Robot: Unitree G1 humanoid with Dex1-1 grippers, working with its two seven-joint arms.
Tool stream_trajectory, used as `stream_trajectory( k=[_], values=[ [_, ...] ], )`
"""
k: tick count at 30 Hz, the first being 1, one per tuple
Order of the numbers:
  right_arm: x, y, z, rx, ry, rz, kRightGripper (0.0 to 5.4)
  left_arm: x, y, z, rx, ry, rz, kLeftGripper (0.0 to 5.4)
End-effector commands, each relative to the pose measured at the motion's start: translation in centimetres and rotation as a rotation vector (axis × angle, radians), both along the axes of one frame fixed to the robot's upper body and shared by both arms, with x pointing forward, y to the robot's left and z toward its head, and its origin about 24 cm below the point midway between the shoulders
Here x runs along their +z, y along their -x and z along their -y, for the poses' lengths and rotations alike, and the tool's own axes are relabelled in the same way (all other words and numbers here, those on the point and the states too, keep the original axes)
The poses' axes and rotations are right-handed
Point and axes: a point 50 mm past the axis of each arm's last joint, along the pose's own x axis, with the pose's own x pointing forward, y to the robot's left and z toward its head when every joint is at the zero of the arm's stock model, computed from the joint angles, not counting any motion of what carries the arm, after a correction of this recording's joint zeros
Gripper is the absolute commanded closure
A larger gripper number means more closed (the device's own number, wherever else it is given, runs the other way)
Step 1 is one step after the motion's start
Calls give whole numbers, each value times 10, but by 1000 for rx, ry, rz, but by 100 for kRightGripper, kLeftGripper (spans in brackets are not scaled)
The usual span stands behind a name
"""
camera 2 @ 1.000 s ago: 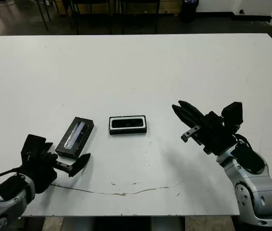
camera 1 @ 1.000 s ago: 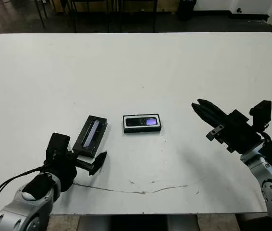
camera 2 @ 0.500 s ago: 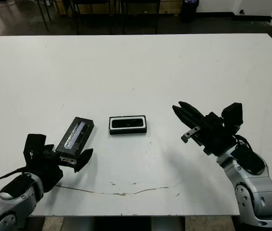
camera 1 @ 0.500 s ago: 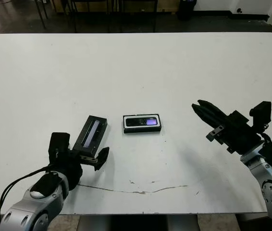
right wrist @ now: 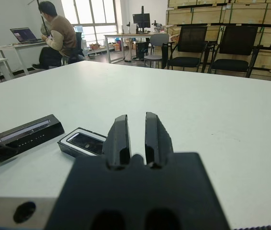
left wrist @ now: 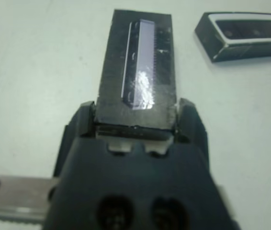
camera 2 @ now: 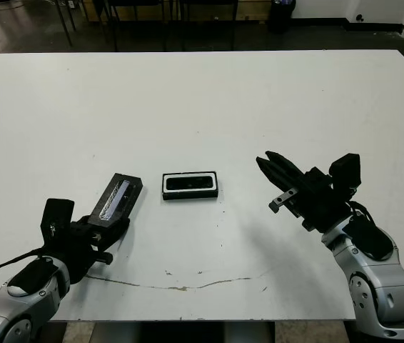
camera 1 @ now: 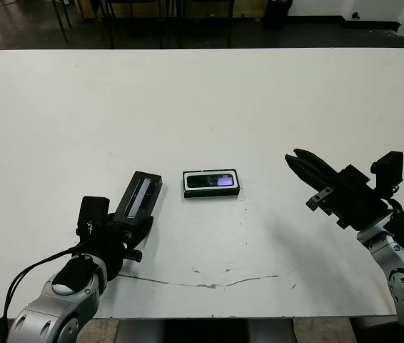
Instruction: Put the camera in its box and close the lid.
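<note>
The lid (camera 1: 140, 198), flat and black with a glossy grey strip, lies angled left of centre on the white table. My left gripper (camera 1: 135, 229) is shut on the lid's near end; in the left wrist view its fingers (left wrist: 189, 120) press both sides of the lid (left wrist: 140, 81). At the centre stands the box (camera 1: 211, 183), with the camera (camera 1: 214, 180) lying inside it, its lens glinting purple. My right gripper (camera 1: 296, 160) hovers shut to the right of the box, with nothing in it.
A thin dark scratch (camera 1: 209, 282) runs along the table near its front edge. Beyond the far side of the table, the right wrist view shows a person (right wrist: 59, 38) seated at a desk and several black chairs (right wrist: 193, 45).
My left gripper has moved forward and its fingers have closed around the near end of the lid. The right arm, the box and the camera have not moved.
</note>
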Motion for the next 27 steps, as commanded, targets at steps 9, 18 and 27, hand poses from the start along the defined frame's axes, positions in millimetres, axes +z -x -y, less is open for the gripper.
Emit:
stream_trajectory(
  k=[9, 18, 27],
  values=[
    [-4, 1, 1, -6, 1, -18, 540, 1, 2, -6, -111, -94, 91, 451],
    [-4, 0, 1, -20, 8, -17, 540, 33, -21, -19, -231, -246, 343, 451],
    [-5, 0, 2, -19, 16, -16, 540, 40, -33, -26, -324, -305, 471, 451]
  ],
)
